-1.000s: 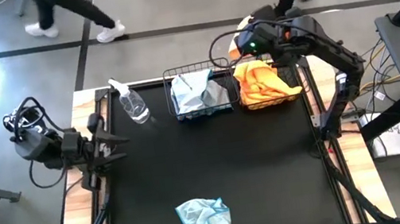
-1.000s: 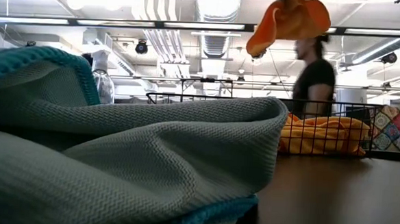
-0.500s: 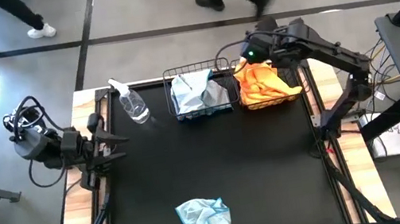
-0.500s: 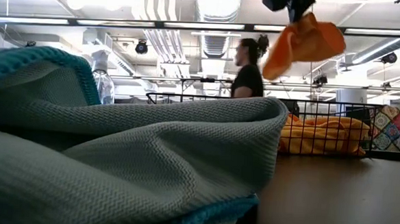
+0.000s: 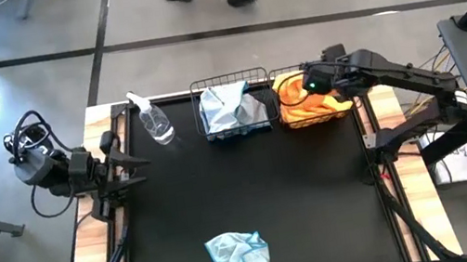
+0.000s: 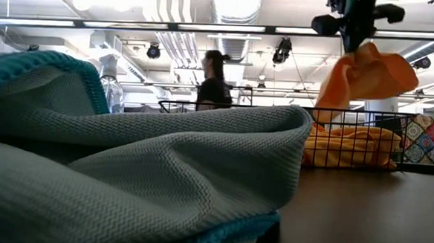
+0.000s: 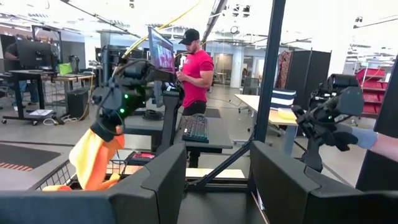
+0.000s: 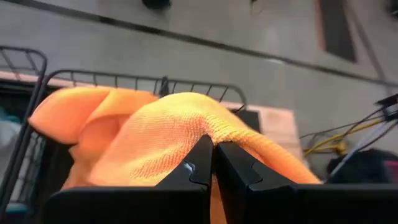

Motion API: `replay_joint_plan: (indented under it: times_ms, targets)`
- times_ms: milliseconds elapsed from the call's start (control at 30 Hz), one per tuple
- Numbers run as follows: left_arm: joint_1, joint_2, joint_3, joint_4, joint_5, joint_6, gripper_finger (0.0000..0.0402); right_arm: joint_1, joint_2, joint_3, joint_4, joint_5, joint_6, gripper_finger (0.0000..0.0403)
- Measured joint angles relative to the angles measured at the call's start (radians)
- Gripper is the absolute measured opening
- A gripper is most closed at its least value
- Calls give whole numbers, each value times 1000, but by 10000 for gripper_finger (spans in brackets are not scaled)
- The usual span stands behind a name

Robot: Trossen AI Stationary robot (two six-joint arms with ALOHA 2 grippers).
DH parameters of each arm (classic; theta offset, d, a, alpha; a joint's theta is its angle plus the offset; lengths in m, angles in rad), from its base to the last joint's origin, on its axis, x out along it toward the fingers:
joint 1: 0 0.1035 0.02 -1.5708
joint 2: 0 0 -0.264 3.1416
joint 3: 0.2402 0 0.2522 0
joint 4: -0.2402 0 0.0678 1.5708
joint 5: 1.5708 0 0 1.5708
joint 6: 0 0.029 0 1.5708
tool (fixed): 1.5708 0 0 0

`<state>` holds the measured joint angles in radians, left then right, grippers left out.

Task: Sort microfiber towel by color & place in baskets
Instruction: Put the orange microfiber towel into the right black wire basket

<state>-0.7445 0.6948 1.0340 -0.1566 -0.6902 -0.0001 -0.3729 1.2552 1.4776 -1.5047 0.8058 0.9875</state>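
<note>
High view: across the black worktop (image 5: 251, 184), my right pincer (image 5: 306, 88) hangs over the right basket (image 5: 284, 125) of orange cloths, clamped tight on an orange towel (image 6: 364, 73). The blue-grey towels fill the left basket (image 5: 236, 132); another (image 5: 239, 256) lies near the front edge. My left pincer (image 5: 131, 163) waits wide at the left edge

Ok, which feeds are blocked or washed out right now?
Low view: the blue towel lying right at the lens fills the lower left of the frame. Left wrist view: bright glare at the upper right. Right wrist view: the orange towel fills the middle, pinched in the right gripper.
</note>
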Motion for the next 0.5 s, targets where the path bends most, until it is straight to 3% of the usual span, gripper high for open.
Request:
replay_joint_plan:
  times_ms: [267, 500]
  targets:
    - [0, -3, 0, 0, 1, 2, 165, 0, -105, -213, 243, -48, 0, 19]
    - [0, -3, 0, 0, 1, -8, 165, 0, -122, -291, 317, -51, -2, 76]
